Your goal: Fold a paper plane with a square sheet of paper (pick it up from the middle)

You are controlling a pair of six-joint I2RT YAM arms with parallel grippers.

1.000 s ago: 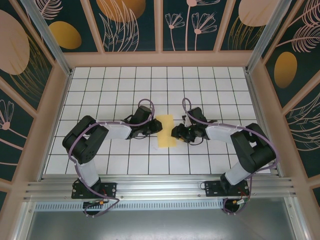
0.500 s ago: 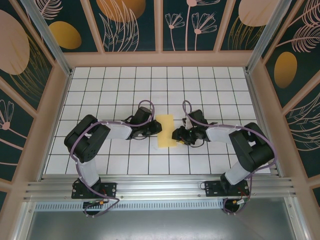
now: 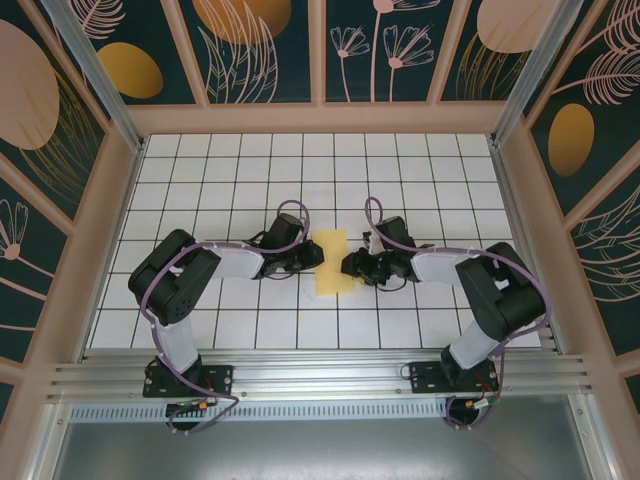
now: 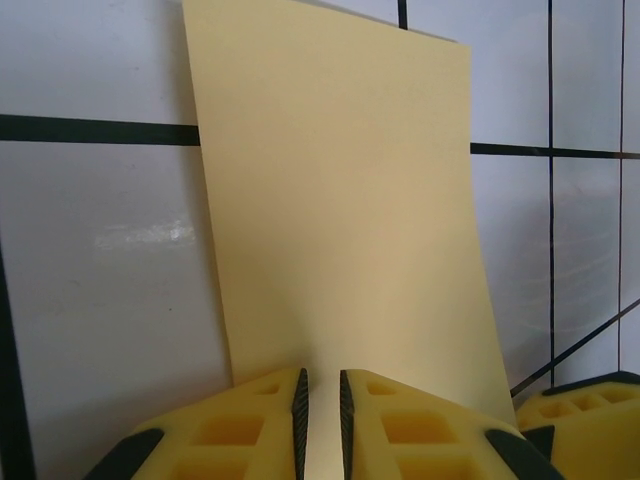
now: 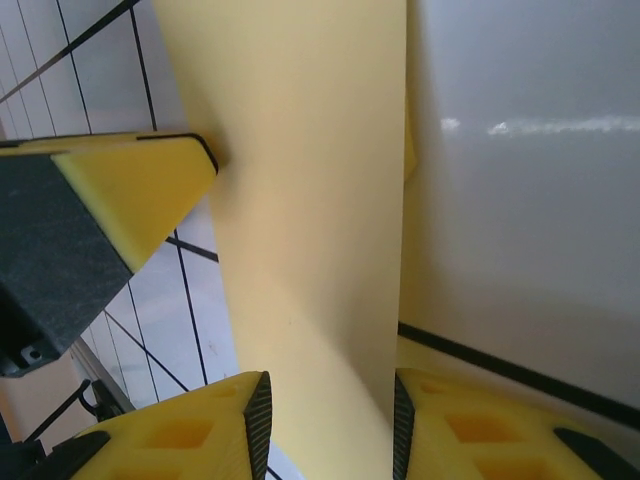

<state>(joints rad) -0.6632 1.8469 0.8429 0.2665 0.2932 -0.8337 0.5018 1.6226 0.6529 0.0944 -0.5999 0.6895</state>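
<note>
White tiles with black grid lines cover the table (image 3: 200,180), and a metal rail (image 3: 320,375) runs along its near edge. Wooden-framed walls (image 3: 260,50) close it in on three sides, their dark green panels painted with pale leaves, flowers and orange ovals.

Counted: two black arms, two grippers and one sheet of paper.

From the overhead camera the left arm (image 3: 180,285) reaches inward from the left and the right arm (image 3: 500,290) from the right, and their heads meet near the middle of the table. Between them lies the sheet of paper (image 3: 332,278), a pale yellow upright rectangle, longer than it is wide, resting on the tiles.

The left gripper (image 4: 320,390) sits at the paper's left edge. Its yellow fingers (image 4: 300,400) are almost pressed together, with a thin slit between the dark pads. The paper's near edge runs under their tips and bows slightly as it stretches away. Whether any paper is caught in the slit I cannot tell.

The right gripper (image 5: 328,400) sits at the paper's right edge, its jaws spread. The paper runs through the gap between its two fingers (image 5: 258,420), and neither pad is clearly pressing on it.
</note>
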